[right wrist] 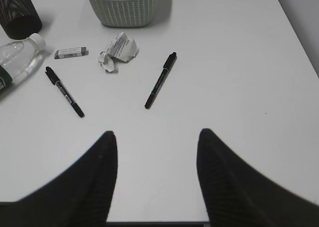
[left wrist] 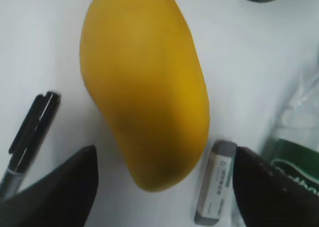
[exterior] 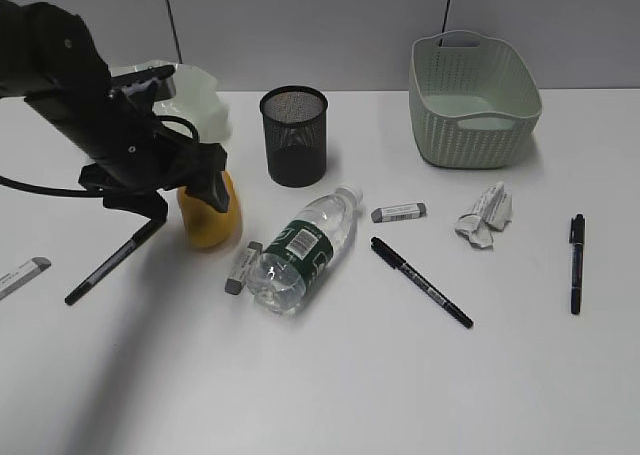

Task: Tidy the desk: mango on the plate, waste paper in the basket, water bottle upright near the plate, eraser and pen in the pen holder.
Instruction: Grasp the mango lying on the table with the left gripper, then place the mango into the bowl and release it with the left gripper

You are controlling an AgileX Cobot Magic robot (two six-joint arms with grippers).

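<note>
Mango (left wrist: 147, 87): on tabletop (exterior: 400, 375), beside lying water bottle (exterior: 303, 252). Left gripper (left wrist: 162, 187): over mango, jaws wide, nothing held. Right gripper (right wrist: 157, 179): jaws apart, empty.

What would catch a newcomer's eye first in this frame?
The yellow mango stands out: it lies on the white desk at left-centre, with the left gripper open above it, one finger on each side. Next to it the water bottle lies on its side, an eraser between the two. Farther right, the crumpled waste paper sits in front of the pale green basket.
</note>
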